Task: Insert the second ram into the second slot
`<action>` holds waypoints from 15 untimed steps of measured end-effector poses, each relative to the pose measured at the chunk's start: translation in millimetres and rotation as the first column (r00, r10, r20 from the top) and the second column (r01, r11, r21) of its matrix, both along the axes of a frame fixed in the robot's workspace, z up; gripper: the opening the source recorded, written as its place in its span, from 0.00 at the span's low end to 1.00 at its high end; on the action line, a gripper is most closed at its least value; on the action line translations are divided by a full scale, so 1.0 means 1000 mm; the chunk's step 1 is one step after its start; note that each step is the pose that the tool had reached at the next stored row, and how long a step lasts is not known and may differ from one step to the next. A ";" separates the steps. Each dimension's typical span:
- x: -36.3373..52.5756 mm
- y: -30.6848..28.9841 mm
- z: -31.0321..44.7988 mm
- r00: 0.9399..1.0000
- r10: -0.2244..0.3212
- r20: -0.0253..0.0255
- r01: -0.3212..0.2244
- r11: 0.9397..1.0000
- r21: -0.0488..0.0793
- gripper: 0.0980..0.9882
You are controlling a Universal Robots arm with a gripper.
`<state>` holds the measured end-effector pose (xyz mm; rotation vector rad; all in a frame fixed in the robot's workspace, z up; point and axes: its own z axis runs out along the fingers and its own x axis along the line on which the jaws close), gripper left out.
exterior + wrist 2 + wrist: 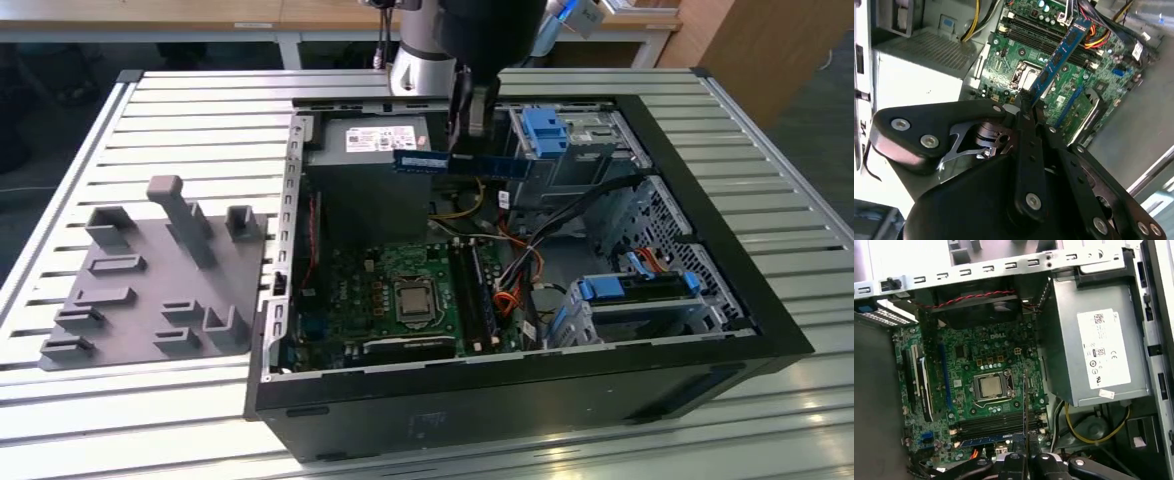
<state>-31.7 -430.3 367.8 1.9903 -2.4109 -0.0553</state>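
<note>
Steel slats form the table (187,110), and on it the black computer case (721,300) lies on its side with the panel off. We judge this is so the arm can reach the board from above. At nine o'clock from the case in the exterior view sits a grey fixture plate (147,290) with upright pegs and pockets, probably made to hold parts ready for picking.

Inside the case, the grey power supply (367,150) fills the ten to eleven o'clock corner. The green motherboard (400,290) lies toward six o'clock, with the processor socket (414,297) near its middle. The long memory slots (478,295) run at three o'clock from that socket.

The gripper (467,130) hangs over the twelve o'clock end of the case. Its pincer is closed narrowly on the second ram (461,163), pinching the thin board by its flat faces. The stick is level and well above the slots, not yet near them. We think the grip leaves the contact edge free to face the board. In the second wrist view the stick (1061,55) reaches out from the fingertips (1030,107) over the motherboard.

As for writing, the power supply carries a large white label (1104,347) and the stick a pale one (420,160). We leave their print unread.
</note>
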 end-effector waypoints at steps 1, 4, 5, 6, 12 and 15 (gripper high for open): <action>0.0000 0.0000 -0.0004 1.000 -0.018 0.000 0.018 1.000 0.000 0.05; 0.0000 0.0000 -0.0016 0.997 -0.073 0.000 0.073 0.997 -0.001 0.05; 0.0000 0.0000 -0.0020 0.996 -0.091 0.000 0.091 0.996 -0.002 0.05; 0.0000 0.0000 -0.0024 0.994 -0.109 0.000 0.109 0.994 -0.002 0.05; 0.0000 0.0000 -0.0047 0.976 -0.217 0.000 0.217 0.976 -0.005 0.05; 0.0000 0.0000 -0.0056 0.964 -0.267 0.001 0.267 0.964 -0.006 0.05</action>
